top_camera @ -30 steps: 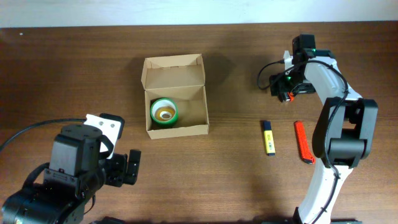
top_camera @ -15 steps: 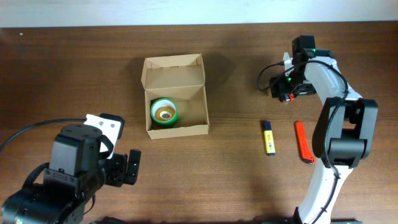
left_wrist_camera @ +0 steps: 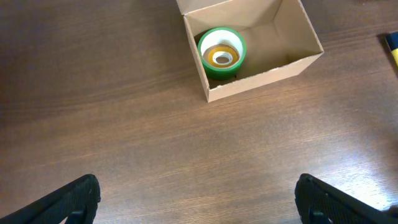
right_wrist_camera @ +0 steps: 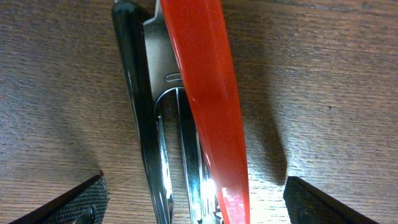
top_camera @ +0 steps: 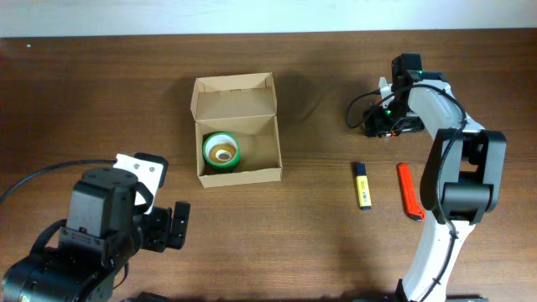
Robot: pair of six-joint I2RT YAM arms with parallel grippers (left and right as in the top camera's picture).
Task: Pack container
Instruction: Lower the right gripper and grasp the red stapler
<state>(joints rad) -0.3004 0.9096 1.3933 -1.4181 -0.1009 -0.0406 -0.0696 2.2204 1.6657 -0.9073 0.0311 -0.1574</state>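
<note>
The brown cardboard container stands open on the table with its flap lid folded back. A green tape roll lies inside it. The box and roll also show in the left wrist view. My left gripper is open and empty near the front left, with bare table between its fingers. My right gripper is open at the far right. Its fingers straddle a red and chrome stapler lying on the table, starting to close on it.
A yellow and blue marker and a red pen-like item lie on the table right of the box, in front of the right gripper. The blue marker tip shows at the right edge of the left wrist view.
My right gripper has lowered slightly over the stapler. The left arm, box and loose items have not moved.
</note>
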